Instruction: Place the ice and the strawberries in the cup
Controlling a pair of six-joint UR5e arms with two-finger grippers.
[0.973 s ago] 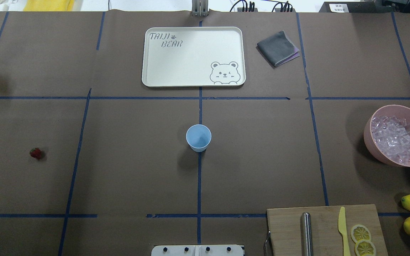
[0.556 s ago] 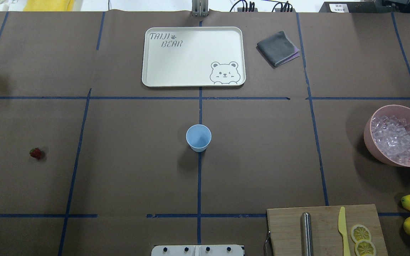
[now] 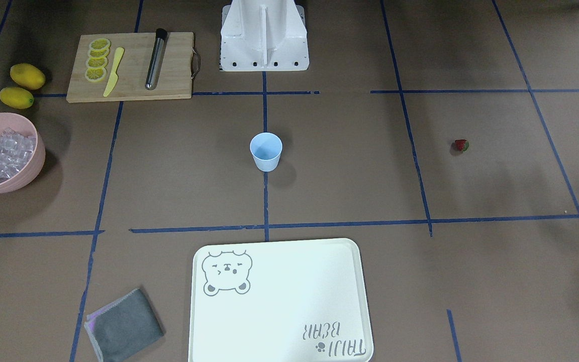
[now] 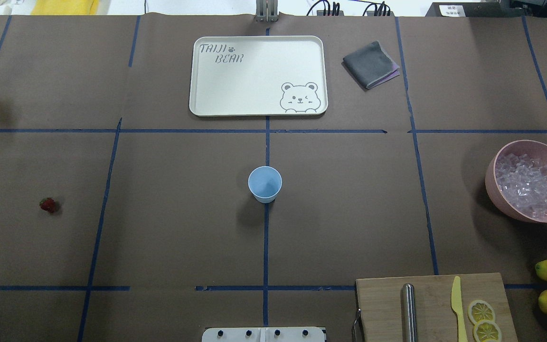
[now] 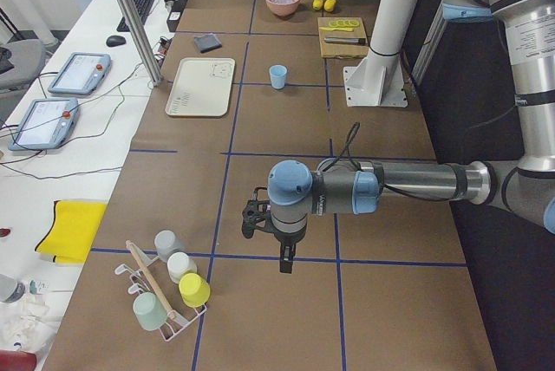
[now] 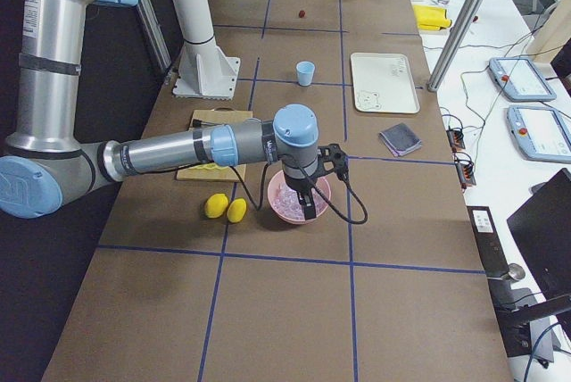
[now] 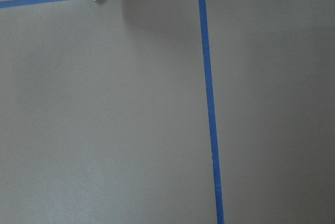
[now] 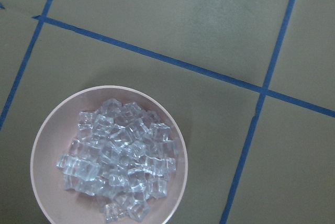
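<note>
The pale-blue cup [image 4: 265, 184] is standing upright at the middle of the table [image 4: 169, 237]. The strawberry [image 4: 48, 204] is lying well apart on the robot's left. The ice [image 4: 526, 185] is sitting heaped in the pink bowl [image 4: 494, 192] at the far right. The right gripper [image 6: 308, 203] is hanging over that bowl, and the left gripper [image 5: 284, 260] is hanging over the table — whether either is clenched or released cannot be told.

Brown paper covers the table [image 4: 169, 237], marked into a grid by blue tape lines [image 4: 266, 247]. In the left-side view a white desk [image 5: 95, 154] runs down the frame's left (tablets [image 5: 76, 72], keyboard [image 5: 139, 9] and mouse [image 5: 115, 40] on it), with a metal pole [image 5: 130, 16] at its edge. The light is even and the shadows are soft.
</note>
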